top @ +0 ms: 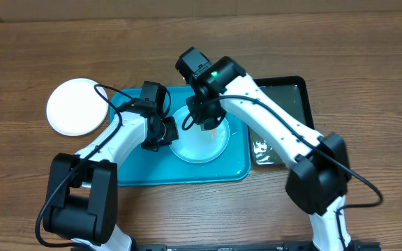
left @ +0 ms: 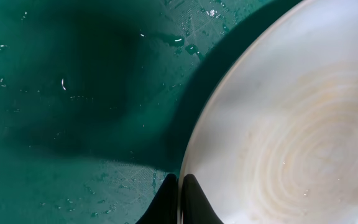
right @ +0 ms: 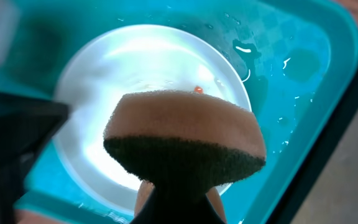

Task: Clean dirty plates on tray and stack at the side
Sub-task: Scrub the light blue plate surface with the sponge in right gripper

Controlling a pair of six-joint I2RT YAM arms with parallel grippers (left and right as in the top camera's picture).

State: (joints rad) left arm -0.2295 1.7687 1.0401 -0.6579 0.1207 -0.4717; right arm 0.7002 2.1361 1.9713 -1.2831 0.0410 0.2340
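A pale light-blue plate (top: 202, 143) lies on the teal tray (top: 180, 173). My left gripper (top: 160, 132) is shut on its left rim; the left wrist view shows both fingers (left: 180, 194) pinching the rim of the plate (left: 291, 124), which has faint rings of residue. My right gripper (top: 205, 118) is shut on a brown sponge (right: 185, 143) with a dark scouring face, held over the plate (right: 98, 93). A small orange-red smear (right: 197, 89) shows just past the sponge. A white plate (top: 79, 106) lies on the table left of the tray. The lime green plate is out of view.
A black rectangular basin (top: 288, 94) with water stands against the tray's right side. The tray floor (left: 73, 93) is wet with droplets, and its right rim (right: 328, 93) shows in the right wrist view. Bare wooden table surrounds everything.
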